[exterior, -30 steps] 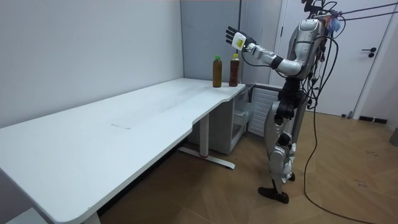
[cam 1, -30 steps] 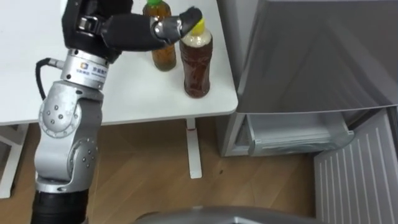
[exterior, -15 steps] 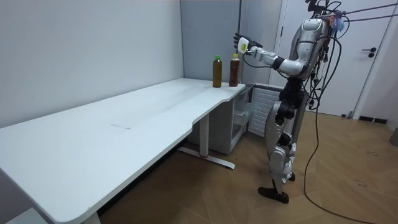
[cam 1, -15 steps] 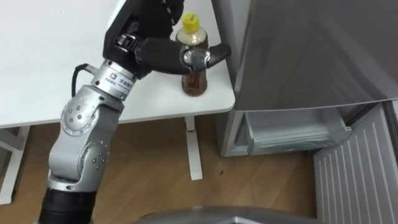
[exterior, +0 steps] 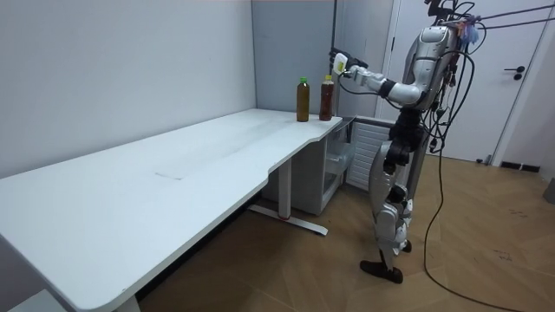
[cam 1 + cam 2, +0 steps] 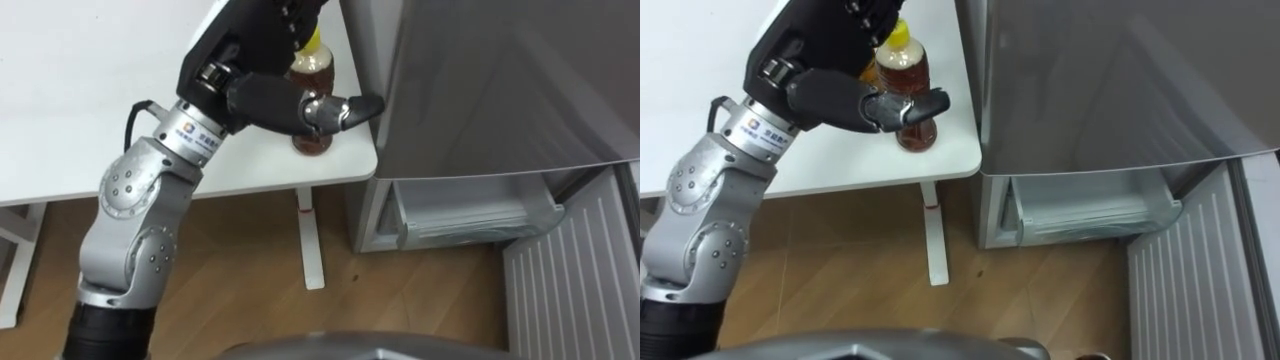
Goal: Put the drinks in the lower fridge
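Drink bottle (image 6: 316,66), yellow-capped: stood at the corner of the white table (image 6: 60,100), beside the fridge (image 6: 500,90). Full, rigid, probably slick; you would take it mid-body. Left hand (image 6: 270,95) bracketed it, thumb across the front, fingers apparently not yet clenched.

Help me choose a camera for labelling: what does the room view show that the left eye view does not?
Room view: the robot standing at the end of the white table, the green-capped bottle beside the yellow-capped bottle, the left hand raised near its cap. Left eye view: a look down into the open lower fridge compartment and its swung-open door. Shared: the table, the yellow-capped bottle and the left hand near it.
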`<state>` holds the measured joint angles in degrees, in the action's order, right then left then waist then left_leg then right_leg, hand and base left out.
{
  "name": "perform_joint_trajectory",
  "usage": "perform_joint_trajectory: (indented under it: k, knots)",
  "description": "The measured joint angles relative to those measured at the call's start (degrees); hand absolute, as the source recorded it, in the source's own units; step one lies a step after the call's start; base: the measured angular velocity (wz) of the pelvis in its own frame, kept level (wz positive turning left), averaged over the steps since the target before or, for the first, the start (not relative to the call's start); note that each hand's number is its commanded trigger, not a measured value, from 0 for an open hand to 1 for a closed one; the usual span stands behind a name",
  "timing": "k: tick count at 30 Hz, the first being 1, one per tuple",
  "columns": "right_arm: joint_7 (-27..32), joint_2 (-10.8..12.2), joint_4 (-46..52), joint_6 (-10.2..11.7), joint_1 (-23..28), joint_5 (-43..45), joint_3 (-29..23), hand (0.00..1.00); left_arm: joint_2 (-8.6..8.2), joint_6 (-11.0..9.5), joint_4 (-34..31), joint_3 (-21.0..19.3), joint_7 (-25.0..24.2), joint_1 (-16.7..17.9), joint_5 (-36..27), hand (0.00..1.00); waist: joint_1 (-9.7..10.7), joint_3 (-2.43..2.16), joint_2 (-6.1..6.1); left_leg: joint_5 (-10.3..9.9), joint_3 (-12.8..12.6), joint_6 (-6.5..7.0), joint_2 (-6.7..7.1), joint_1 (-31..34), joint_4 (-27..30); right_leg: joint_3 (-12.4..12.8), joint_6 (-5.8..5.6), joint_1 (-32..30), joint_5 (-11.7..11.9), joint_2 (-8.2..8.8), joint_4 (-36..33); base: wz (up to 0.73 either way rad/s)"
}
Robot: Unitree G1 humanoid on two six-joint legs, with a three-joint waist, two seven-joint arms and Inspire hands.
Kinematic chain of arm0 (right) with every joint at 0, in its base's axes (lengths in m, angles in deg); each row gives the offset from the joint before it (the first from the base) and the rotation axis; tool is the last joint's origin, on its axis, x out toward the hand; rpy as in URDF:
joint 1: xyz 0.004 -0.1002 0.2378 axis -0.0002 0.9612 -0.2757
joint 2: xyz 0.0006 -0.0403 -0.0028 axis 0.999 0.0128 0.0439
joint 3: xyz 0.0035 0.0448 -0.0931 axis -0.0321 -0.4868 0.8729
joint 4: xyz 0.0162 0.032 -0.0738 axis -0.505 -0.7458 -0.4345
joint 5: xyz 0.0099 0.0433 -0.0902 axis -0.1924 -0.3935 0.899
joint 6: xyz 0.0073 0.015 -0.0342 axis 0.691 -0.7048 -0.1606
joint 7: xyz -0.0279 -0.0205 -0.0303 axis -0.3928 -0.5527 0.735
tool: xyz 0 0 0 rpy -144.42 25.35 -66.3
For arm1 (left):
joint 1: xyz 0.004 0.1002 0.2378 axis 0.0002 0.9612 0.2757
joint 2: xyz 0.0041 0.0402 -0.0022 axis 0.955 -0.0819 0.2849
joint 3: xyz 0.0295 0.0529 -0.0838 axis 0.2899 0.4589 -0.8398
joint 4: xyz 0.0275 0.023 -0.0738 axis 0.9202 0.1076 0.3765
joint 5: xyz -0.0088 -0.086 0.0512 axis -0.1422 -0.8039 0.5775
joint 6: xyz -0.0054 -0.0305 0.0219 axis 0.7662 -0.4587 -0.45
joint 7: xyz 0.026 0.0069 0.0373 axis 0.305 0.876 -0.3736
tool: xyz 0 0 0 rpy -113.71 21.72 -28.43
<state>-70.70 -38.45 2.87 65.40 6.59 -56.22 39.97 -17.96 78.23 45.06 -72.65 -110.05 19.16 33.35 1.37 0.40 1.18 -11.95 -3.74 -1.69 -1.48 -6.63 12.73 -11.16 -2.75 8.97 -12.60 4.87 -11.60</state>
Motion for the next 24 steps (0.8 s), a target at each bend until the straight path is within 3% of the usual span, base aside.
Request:
perform_joint_trajectory:
  k: [8, 12, 16, 24]
  knots:
    - [-0.28, -0.06, -0.05, 1.32, 0.11, -0.05, -0.18, 0.00, 0.20, -0.20, 1.97, -0.36, 0.09, 0.00, 0.13, 0.00, -0.02, 0.19, 0.26, 0.00, -0.17, 0.00, -0.03, 0.12, 0.01, 0.09, 0.00, -0.19, 0.00, 0.02, -0.07, -0.01]
    - [-0.29, -0.13, -0.04, 2.28, 0.19, -0.13, -0.15, 0.00, 0.25, -1.43, 1.96, -1.00, 0.50, -0.01, 0.11, 0.00, -0.10, 0.17, 0.26, 0.00, -0.39, 0.00, -0.09, 1.10, 0.24, 0.33, 0.05, -1.33, 0.01, 0.01, -0.18, -0.02]
    - [-0.21, -0.18, 0.07, 2.38, 0.58, 0.04, -0.16, 0.00, 0.24, -1.70, 1.33, -1.23, 3.28, -0.12, 0.32, 0.00, -0.05, -0.15, -0.10, 0.00, -0.32, 0.00, -0.12, 1.92, 0.73, 0.13, 0.09, -1.63, 0.04, -0.02, -0.40, 0.02]
    - [0.05, -0.15, 0.27, 2.65, 1.62, 0.24, -0.13, 0.00, -0.10, -2.94, -1.21, -1.48, 9.20, -0.15, 3.16, 0.00, -0.12, -0.04, 0.09, 0.00, -0.29, 0.01, -0.09, 0.76, 0.06, -0.07, 0.10, -0.72, 0.04, -0.03, -0.19, 0.01]
